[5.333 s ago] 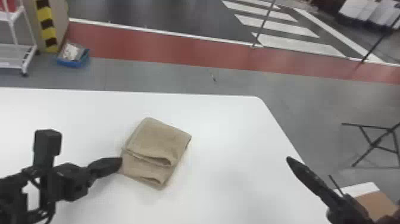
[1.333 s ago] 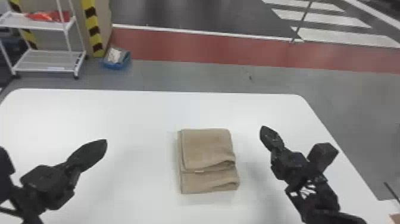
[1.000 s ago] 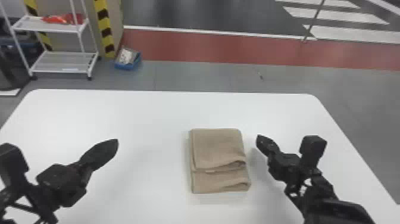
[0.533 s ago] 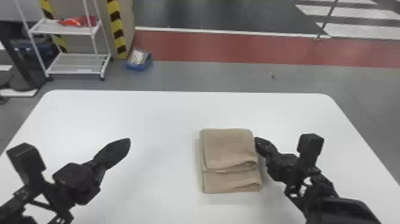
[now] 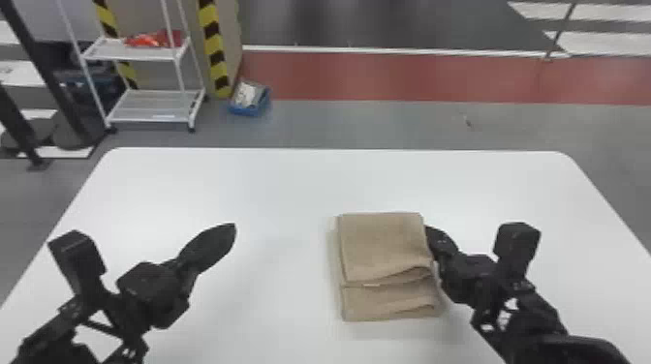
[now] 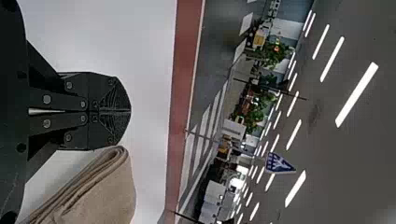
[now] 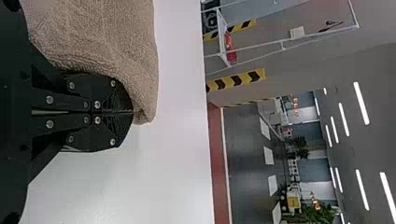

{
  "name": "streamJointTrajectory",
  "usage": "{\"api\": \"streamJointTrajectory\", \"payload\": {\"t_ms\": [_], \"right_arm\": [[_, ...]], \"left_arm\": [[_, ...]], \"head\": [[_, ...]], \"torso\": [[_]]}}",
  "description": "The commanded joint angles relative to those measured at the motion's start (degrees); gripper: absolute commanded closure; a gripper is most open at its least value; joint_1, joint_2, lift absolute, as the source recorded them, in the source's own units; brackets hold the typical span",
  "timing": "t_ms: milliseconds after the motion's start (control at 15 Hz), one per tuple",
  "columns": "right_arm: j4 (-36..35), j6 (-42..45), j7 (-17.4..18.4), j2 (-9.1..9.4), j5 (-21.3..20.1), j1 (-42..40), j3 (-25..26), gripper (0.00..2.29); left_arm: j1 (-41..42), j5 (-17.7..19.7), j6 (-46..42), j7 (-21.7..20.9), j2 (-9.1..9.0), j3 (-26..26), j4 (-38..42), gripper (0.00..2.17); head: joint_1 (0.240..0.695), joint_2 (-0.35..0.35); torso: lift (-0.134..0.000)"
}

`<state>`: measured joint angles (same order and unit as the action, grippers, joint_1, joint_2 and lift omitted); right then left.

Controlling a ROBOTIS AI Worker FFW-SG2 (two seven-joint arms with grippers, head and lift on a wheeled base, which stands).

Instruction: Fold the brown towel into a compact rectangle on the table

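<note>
White tabletop (image 5: 218, 193) surrounds your brown towel (image 5: 382, 247), folded flat into a layered rectangle. You look nearly done, though the upper fold stops short of the towel's near edge; squaring that may be all you have left. Your left gripper (image 6: 127, 111), left of the towel, is closed, empty; your right gripper (image 7: 128, 112), touching the towel's right side, is closed too.
</note>
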<state>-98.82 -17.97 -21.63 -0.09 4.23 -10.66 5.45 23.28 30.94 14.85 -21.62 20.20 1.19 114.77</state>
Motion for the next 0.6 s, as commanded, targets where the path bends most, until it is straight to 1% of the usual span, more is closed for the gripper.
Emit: {"api": "streamJointTrajectory", "payload": {"t_ms": [0, 67, 200, 267, 333, 400, 467, 533], "right_arm": [[-1.47, -0.10, 0.18, 0.14, 0.25, -1.03, -0.35, 2.01], [-2.87, 0.78, 1.32, 0.14, 0.25, -2.00, -0.26, 2.01], [-6.21, -0.28, 1.59, 0.14, 0.52, -3.40, 2.02, 2.00], [-7.71, -0.63, 1.41, 0.14, 1.04, -4.02, 3.96, 1.75], [-8.85, -0.45, 0.62, 0.14, 1.92, -4.63, 6.24, 1.39], [-10.52, -0.45, 0.01, 0.14, 4.21, -4.63, 8.26, 0.94], [-10.78, -0.45, -3.07, -1.41, 6.14, -4.72, 10.02, 0.33], [-11.05, -0.28, -6.94, -3.34, 7.28, -4.37, 10.90, 0.06]], "left_arm": [[0.01, 0.00, -0.12, 0.00, -0.07, 0.04, 0.02, 1.73], [0.01, 0.00, -0.12, 0.00, -0.07, 0.13, 0.02, 1.73], [0.10, 0.27, -0.30, 0.00, -0.07, 0.57, 0.72, 1.73], [0.10, 0.35, -0.47, 0.00, -0.07, 0.75, 0.99, 1.73], [0.10, 0.35, -0.47, 0.18, -0.25, 0.92, 1.42, 1.73], [0.10, 0.35, -0.47, 0.79, -0.42, 0.92, 1.69, 1.72], [0.01, 0.09, -0.83, 2.20, -0.69, 0.75, 2.30, 1.56], [-0.07, -0.61, -1.35, 3.34, -1.21, 0.57, 2.66, 1.25]], "head": [[0.695, -0.017], [0.695, -0.014], [0.695, -0.016], [0.695, -0.023], [0.695, -0.033], [0.695, -0.044], [0.695, -0.058], [0.695, -0.083]], "torso": [[-0.124], [-0.124], [-0.124], [-0.124], [-0.124], [-0.124], [-0.124], [-0.124]]}}
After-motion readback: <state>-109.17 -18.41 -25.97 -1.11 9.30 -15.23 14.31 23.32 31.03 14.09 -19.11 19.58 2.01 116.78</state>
